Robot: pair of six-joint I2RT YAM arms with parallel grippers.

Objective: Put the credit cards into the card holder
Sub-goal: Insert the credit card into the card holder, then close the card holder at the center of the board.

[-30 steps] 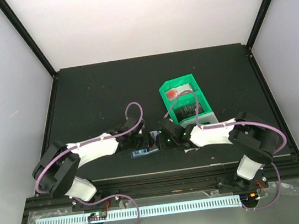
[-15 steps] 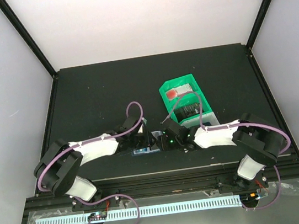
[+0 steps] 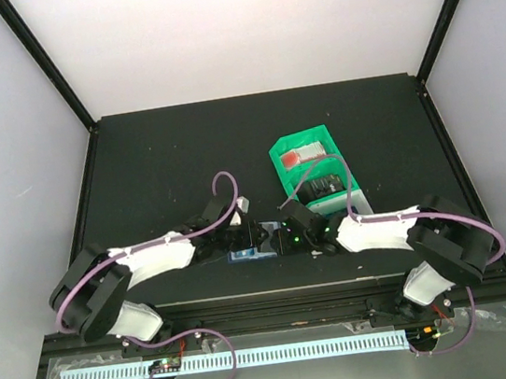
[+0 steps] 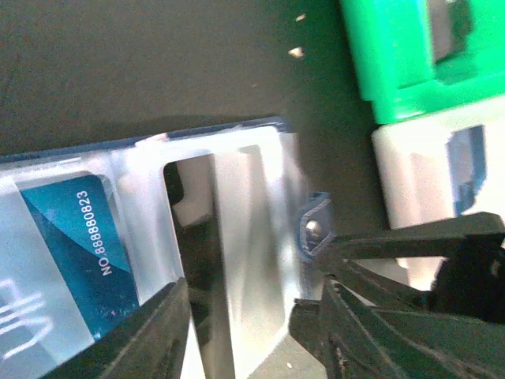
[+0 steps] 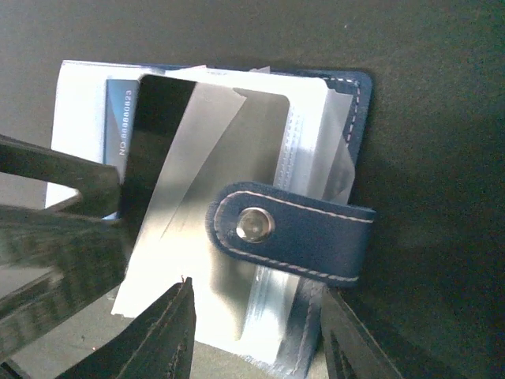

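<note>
Right wrist view: card holder (image 5: 293, 230) is seen open, near-centre on bench (image 3: 155, 165), one credit card (image 5: 118, 134) pocketed. Astride it, left pincer (image 4: 237, 304) and right pincer (image 5: 255, 290) are set apart; clamping cannot be told. Sleeve mouth (image 4: 252, 205) should be kept spread.

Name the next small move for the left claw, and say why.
Probably slide the blue credit card deeper into its clear pocket: part of it shows uncovered on the open card holder, and the left claw sits right beside it, jaws apart.
</note>
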